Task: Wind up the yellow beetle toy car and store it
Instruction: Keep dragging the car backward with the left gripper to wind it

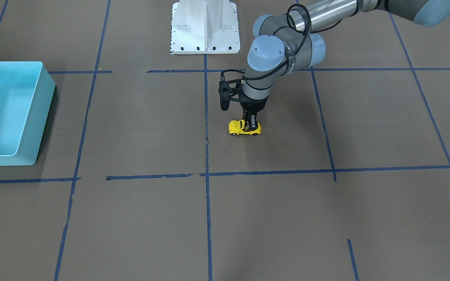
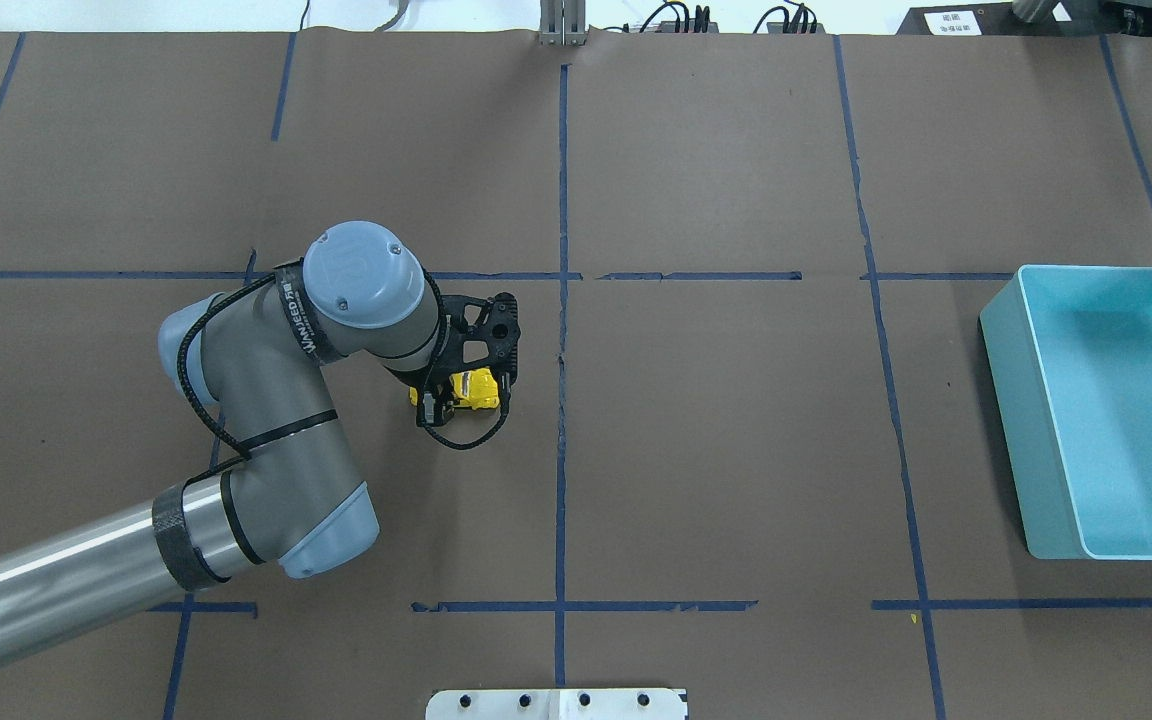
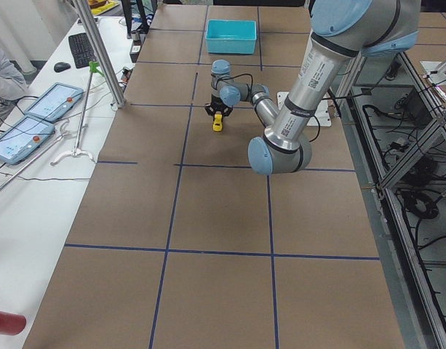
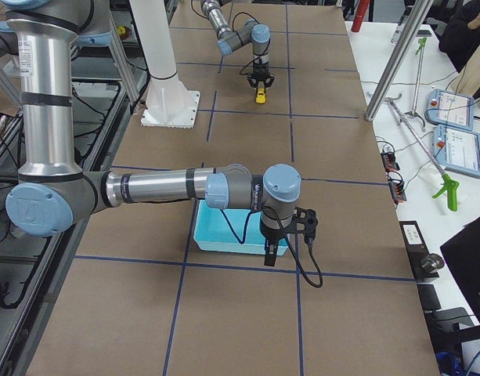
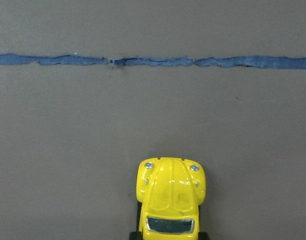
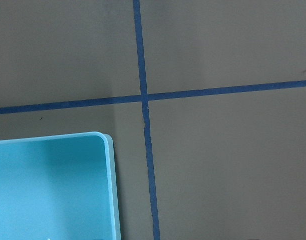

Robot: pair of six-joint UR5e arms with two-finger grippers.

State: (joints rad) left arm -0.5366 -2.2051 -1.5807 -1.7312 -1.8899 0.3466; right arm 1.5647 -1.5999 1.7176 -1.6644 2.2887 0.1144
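Gripping the glossy yellow beetle toy car (image 1: 237,127) on the brown paper-covered table (image 1: 287,218), the left hand (image 1: 251,125) is closed across its body. Wind-up is judged in hand; next, a backward drag with wheels pressed down is called for. For the right hand (image 4: 268,257), open or closed cannot be told.

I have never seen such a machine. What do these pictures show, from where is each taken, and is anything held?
It is a robot with two grey arms, each ending in a black two-finger gripper. Four pictures come from fixed cameras: one facing the robot, one above, one at each table end. Two come from wrist cameras. On the brown paper table with blue tape lines stand a yellow beetle toy car and a light blue plastic bin. The left gripper is closed on the car, which rests on the paper. The right gripper hangs near the bin; open or shut, I cannot tell.
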